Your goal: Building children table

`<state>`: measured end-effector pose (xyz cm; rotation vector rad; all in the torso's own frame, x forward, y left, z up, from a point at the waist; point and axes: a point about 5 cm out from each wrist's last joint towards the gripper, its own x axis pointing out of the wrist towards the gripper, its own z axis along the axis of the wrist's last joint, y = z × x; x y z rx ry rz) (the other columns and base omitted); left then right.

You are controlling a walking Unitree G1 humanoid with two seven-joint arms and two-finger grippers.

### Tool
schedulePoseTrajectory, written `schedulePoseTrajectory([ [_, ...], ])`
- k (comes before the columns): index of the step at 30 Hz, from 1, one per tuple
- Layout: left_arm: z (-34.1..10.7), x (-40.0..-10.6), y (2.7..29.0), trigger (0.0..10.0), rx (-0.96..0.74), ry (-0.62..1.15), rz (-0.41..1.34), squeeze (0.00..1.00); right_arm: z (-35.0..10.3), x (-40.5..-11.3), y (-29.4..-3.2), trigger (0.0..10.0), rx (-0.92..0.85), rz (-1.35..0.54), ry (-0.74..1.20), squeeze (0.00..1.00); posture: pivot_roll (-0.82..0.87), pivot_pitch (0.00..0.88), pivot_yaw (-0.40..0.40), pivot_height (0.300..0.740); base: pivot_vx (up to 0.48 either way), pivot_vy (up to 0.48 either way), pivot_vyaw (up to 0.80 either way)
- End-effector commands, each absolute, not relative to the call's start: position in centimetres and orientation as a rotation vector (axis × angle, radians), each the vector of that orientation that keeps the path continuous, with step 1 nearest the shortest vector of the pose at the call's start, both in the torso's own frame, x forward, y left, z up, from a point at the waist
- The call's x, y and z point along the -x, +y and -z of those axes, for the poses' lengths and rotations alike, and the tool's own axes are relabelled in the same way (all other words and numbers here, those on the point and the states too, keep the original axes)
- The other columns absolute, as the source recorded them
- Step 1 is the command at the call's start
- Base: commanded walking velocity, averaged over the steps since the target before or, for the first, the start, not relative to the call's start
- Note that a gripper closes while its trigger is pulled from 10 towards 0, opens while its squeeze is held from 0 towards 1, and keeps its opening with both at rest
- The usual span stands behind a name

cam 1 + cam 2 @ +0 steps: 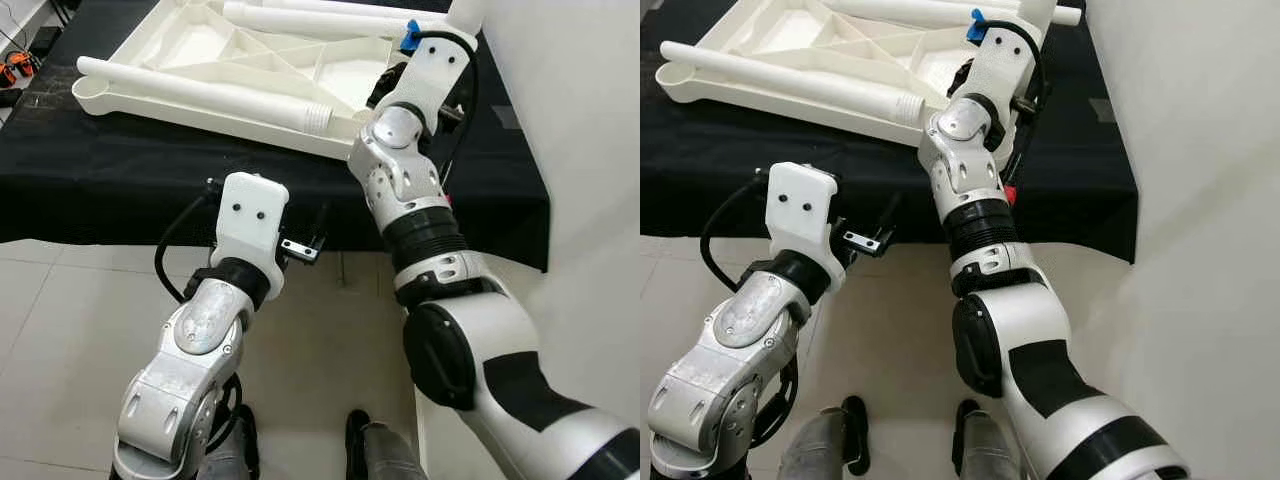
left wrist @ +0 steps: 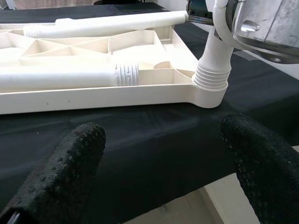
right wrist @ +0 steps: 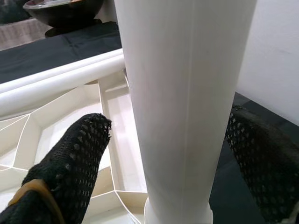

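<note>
You are on the leg-fitting step: one white leg [image 2: 212,56] stands upright in the corner socket of the upturned tabletop [image 1: 200,45], at about 1 o'clock on the black-draped surface [image 1: 120,170]. Your right claw [image 3: 182,140] straddles that leg, fingers spread wide on either side, apparently not squeezing it. Next, judge whether the threads are seated; close on it and twist if not. Three loose legs [image 1: 210,95] lie across the ribbed cream underside. Your left claw [image 2: 163,163] hovers wide open at the surface's near edge, holding nothing.
</note>
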<state>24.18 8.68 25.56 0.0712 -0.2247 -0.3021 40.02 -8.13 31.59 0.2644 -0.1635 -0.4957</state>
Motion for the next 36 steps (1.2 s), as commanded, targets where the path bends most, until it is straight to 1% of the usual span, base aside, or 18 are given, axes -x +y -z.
schedulePoseTrajectory([
  [1, -25.3, -24.2, 8.6, 10.0, -0.076, -0.215, 0.306, 0.0, -31.1, -39.9, -7.8, 10.0, -0.256, 0.478, -0.147, 0.0, 0.09, 0.264, -0.09, 0.74, 0.0, 0.0, 0.0],
  [9, -25.2, -24.2, 8.6, 10.0, -0.076, -0.213, 0.305, 0.0, -30.5, -39.4, -8.5, 10.0, -0.215, 0.434, -0.149, 0.0, 0.09, 0.267, -0.091, 0.74, 0.0, 0.0, 0.0],
  [26, -25.1, -24.4, 8.7, 10.0, -0.079, -0.209, 0.306, 0.0, -30.4, -39.3, -9.1, 10.0, -0.183, 0.33, -0.139, 0.0, 0.09, 0.27, -0.083, 0.74, 0.0, 0.0, 0.0],
  [36, -25.0, -24.5, 8.8, 10.0, -0.081, -0.209, 0.306, 0.0, -29.8, -38.8, -10.0, 10.0, -0.138, 0.273, -0.131, 0.0, 0.08, 0.262, -0.08, 0.74, 0.0, 0.0, 0.0],
])
